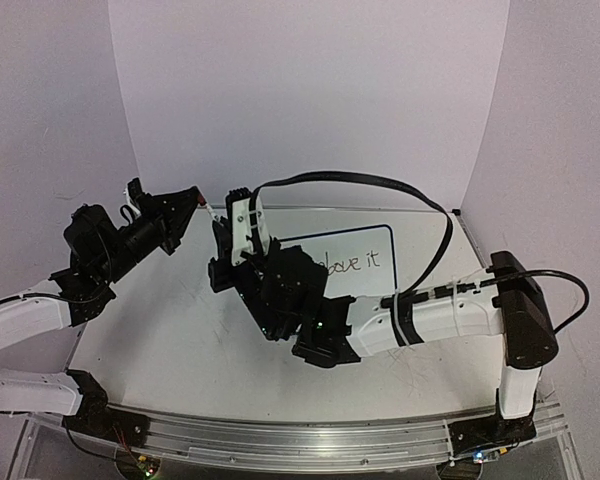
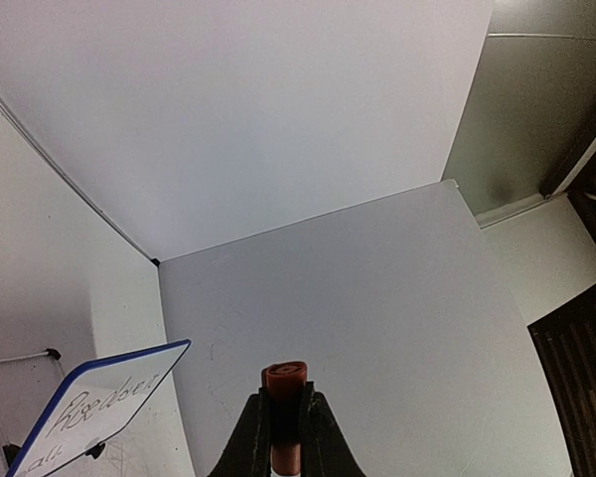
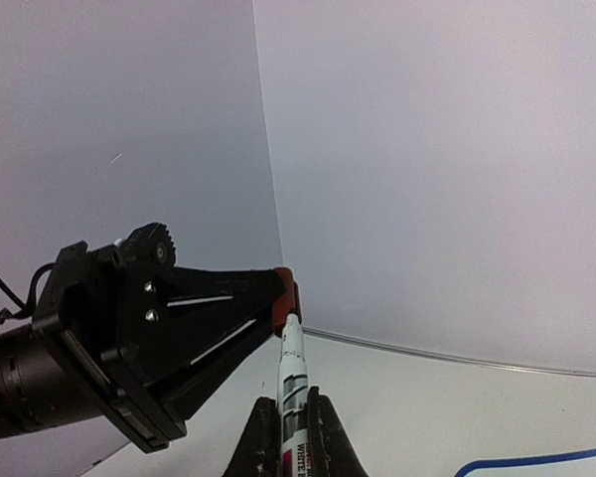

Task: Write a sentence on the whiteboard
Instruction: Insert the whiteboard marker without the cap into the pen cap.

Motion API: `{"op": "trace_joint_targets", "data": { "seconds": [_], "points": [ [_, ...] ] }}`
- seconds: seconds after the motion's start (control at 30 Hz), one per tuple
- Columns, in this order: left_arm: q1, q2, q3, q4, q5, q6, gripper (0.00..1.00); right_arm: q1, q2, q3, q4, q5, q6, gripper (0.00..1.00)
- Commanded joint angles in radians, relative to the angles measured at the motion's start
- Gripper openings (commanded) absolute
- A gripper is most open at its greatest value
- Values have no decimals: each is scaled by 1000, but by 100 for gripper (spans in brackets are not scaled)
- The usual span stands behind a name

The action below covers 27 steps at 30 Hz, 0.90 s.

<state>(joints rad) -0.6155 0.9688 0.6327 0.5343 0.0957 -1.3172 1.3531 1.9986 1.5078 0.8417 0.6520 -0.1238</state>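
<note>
Marker (image 3: 292, 363) tip at its red cap (image 3: 286, 296), left of the whiteboard (image 1: 365, 283).
Right gripper (image 3: 288, 432) clamps the marker, its length pointing up into the red cap pinched in the left gripper (image 2: 286, 422); the whiteboard's long side runs left to right, the sentence (image 1: 352, 262) partly hidden.

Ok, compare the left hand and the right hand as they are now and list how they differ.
The left hand clamps a short red cap; the right hand clamps a long white marker. In the top view the left hand sits left of the whiteboard; the right hand's arm covers the whiteboard's left part. Both are shut, with cap and marker meeting end to end.
</note>
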Motion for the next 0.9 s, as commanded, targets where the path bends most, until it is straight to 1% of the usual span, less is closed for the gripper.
{"op": "trace_joint_targets", "data": {
  "seconds": [0.0, 0.17, 0.3, 0.87],
  "points": [
    [-3, -7, 23, 50, -37, -8, 0, 9, -55, -47, 65, -28, -13, 0],
    [-3, -3, 41, 49, -23, -1, 0, 9, -42, -34, 60, -6, -20, 0],
    [-3, -11, 24, 50, -16, -10, 0, 9, -28, -7, 61, 3, -29, 0],
    [-4, -14, 13, 50, 9, -13, 0, -1, -1, 41, 47, -5, -19, 0]
  ]
}}
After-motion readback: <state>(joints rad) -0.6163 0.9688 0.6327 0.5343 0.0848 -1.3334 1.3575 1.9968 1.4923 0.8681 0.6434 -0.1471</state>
